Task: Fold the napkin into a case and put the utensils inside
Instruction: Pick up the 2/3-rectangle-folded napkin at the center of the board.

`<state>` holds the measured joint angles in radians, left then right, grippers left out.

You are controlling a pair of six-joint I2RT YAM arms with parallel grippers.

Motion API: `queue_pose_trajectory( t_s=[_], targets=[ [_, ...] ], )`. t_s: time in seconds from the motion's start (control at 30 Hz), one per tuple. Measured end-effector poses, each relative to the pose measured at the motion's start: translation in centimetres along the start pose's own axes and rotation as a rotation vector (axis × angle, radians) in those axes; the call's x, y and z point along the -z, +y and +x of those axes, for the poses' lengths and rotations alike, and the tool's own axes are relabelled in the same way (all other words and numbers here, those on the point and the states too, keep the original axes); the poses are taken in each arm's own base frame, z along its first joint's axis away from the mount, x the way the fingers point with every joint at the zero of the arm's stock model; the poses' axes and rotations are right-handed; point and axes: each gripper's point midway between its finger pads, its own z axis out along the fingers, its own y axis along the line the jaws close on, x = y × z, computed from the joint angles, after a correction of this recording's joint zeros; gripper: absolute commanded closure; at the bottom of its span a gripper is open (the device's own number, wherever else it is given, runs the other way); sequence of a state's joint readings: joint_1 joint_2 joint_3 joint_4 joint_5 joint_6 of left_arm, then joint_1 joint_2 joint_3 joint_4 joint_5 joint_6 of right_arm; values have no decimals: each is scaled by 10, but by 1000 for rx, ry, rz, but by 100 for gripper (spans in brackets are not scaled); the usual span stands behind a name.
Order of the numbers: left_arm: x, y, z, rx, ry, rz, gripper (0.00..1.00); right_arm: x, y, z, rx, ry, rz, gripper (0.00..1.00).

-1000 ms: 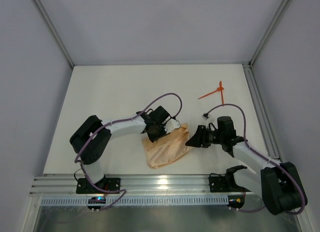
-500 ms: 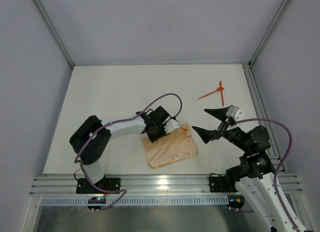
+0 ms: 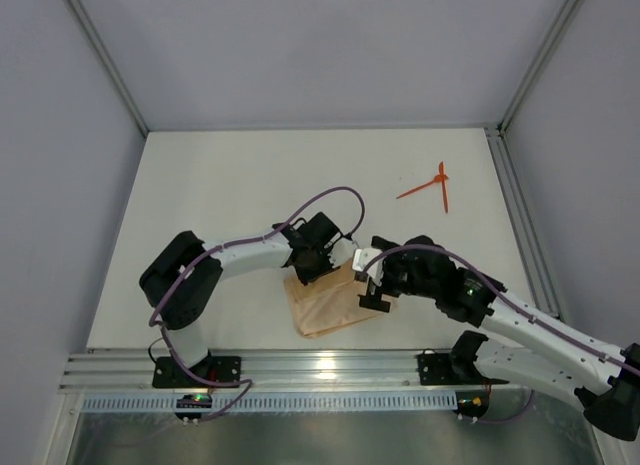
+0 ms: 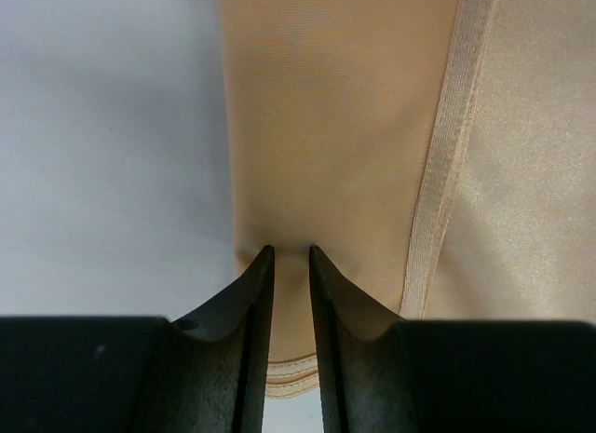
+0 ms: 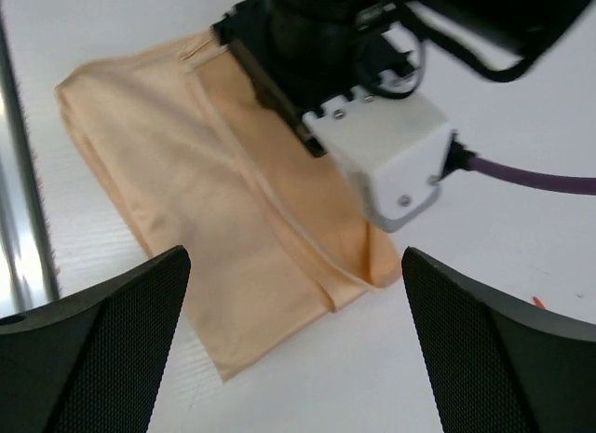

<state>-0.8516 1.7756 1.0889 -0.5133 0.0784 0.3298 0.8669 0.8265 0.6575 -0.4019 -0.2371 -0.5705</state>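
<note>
Top external: your white tabletop (image 3: 230, 185) sits between grey walls (image 3: 60, 185); napkin (image 3: 325, 305) near the front, utensils (image 3: 430, 185) far back right. Left wrist: left gripper (image 4: 289, 251) presses down on the napkin near its edge. Right wrist: right gripper (image 5: 296, 265) is wide open above it, holding nothing.

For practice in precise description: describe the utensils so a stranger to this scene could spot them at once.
On the white table, look toward the far right corner, near the metal rail. The utensils are two thin sticks meeting in a V. Their bright orange-red sets them apart from the paler, soft peach napkin.
</note>
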Motion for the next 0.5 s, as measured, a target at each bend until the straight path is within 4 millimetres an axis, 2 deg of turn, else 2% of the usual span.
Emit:
queue_pose_trajectory(
  t_s=[0.07,0.2,0.27,0.33,0.37,0.43,0.5],
  targets=[
    [0,0,0,0,0,1,76,5,-19,-10,-14,-22,102,1],
    [0,0,0,-1,3,2,76,34,-64,-69,-71,-256,328,1],
    [0,0,0,-2,6,3,76,49,-74,-90,-64,-340,380,13],
    [0,0,0,-3,9,4,76,56,-76,-105,-16,-367,370,18],
    [0,0,0,-4,11,5,76,53,-73,-109,11,-356,341,19],
    [0,0,0,-5,11,5,76,36,-63,-105,62,-298,281,19],
    [0,0,0,-7,12,6,76,6,-41,-79,126,-179,214,19]
  ],
)
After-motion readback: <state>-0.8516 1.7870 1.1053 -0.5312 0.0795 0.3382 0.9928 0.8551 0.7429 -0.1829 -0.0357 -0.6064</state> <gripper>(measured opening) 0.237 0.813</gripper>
